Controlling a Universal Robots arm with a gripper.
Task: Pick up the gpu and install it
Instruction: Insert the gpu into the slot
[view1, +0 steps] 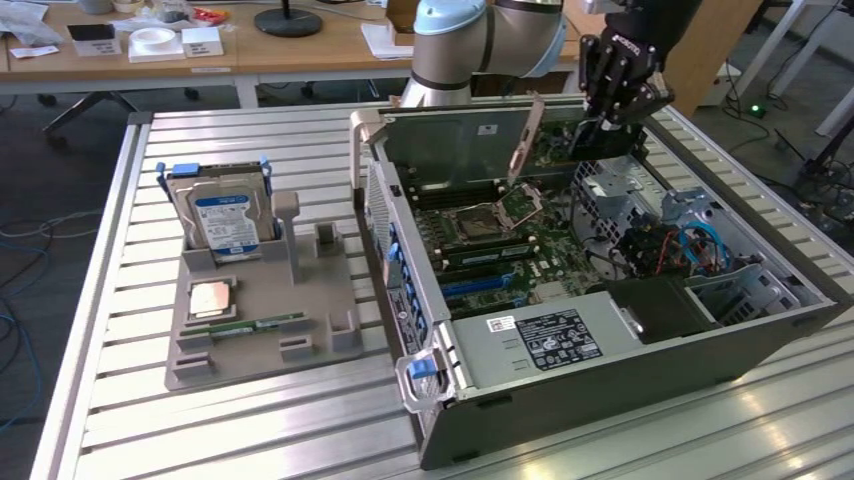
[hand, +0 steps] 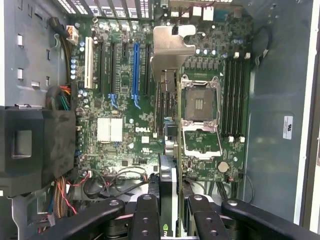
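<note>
So the pick-up part looks done. The gpu (view1: 567, 140), a thin flat black expansion card with a silver metal bracket at one end, is up in the air over the open grey tower computer case (view1: 601, 370). It hangs from the black multi-finger gripper (view1: 607, 115). In the wrist view the fingers (hand: 146, 220) are closed in on the card's two faces and pinch it edge-on, so they're mostly shut with the card between them. The bracket end points away from the wrist.

The install part isn't done, as far as I can tell. The card looks to be above the green motherboard (hand: 120, 150), not touching it. Its edge lines up somewhere between the long blue expansion slot (hand: 135, 70) and the open processor socket (hand: 200, 107), not in any slot. I'd call it roughly halfway: lifted and carried over, not seated.

Over on the slatted aluminium worktop (view1: 200, 430), the grey plastic parts holder (view1: 267, 350) has the silver hard drive with the blue-white label (view1: 224, 222) standing in it.
</note>
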